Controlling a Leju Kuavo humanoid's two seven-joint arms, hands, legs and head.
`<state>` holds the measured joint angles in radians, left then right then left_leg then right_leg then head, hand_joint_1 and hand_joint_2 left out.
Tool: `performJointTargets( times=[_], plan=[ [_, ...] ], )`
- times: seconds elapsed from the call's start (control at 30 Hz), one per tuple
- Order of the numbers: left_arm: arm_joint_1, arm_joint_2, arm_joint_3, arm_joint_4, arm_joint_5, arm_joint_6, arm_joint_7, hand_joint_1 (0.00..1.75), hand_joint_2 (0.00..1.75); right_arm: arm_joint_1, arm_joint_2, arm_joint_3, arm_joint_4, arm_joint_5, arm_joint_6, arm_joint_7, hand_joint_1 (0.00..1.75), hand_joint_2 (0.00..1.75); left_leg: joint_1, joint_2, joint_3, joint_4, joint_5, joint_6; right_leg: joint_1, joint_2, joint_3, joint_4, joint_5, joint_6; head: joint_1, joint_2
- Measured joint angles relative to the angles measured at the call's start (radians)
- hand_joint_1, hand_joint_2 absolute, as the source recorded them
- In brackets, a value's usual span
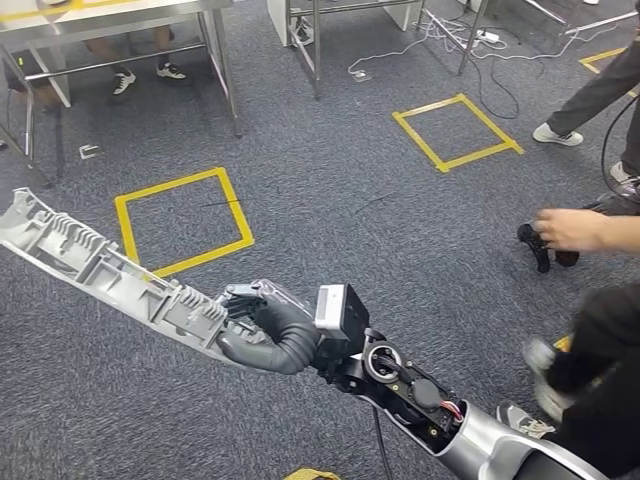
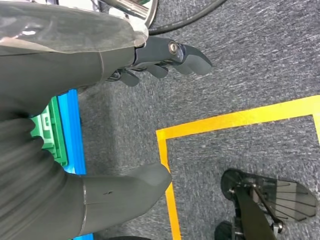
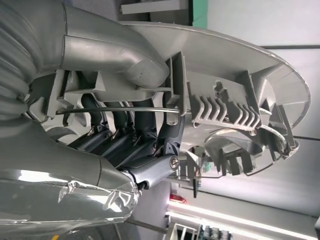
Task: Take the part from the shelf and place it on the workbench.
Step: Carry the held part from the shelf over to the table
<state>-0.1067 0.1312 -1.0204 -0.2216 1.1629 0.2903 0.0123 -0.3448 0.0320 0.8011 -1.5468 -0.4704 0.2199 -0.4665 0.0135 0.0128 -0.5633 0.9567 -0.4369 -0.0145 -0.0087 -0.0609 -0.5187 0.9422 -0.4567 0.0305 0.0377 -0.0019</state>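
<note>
Carry step, I judge. Right hand (image 1: pixel 260 325) grips long grey part (image 1: pixel 98 265), which juts leftward over carpet. Left hand (image 2: pixel 166 57) empty, fingers apart. Next: find workbench, lower part flat.

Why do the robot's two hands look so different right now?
The right hand grips the long grey part, fingers curled around its ribbed edge; the left hand holds nothing, with thumb and fingers apart. The right hand reaches out in front over the carpet; the left hand hangs low, close to the floor beside a yellow tape square. Both hands have dark fingers and a thick grey thumb.
</note>
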Motion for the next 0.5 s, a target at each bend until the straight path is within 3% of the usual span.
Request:
performJointTargets(
  times=[0.5],
  plan=[
    [0.000,0.000,-0.002,0.000,-0.004,-0.018,-0.006,0.00,1.75,0.008,-0.002,-0.007,0.000,0.000,-0.004,0.015,1.75,1.75,0.000,0.001,0.003,-0.007,0.003,-0.001,0.003,0.001,-0.001,0.000,-0.001,0.000,-0.011,0.000]
  ],
)
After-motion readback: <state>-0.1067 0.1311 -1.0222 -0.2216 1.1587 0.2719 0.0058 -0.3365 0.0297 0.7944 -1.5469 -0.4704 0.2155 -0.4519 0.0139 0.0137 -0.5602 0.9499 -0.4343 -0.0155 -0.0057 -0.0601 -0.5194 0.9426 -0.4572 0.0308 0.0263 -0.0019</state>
